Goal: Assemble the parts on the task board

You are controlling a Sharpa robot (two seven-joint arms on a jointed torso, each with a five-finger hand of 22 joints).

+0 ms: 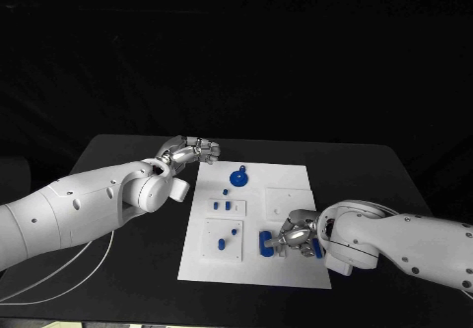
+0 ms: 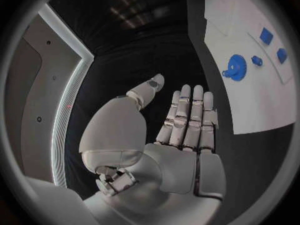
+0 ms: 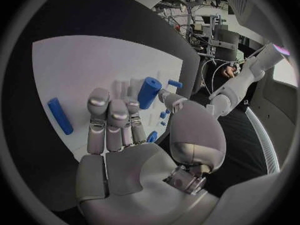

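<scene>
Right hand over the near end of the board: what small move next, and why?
Probably close the right hand on the blue cylinder just past its fingertips. Its fingers look curled above the task board, holding nothing, and another long blue part lies loose to one side. The left hand hovers open off the board's far corner.

A robotics lab: a black counter [image 1: 138,287] under dark drapes, with equipment racks [image 3: 209,30] and cabling behind.
</scene>
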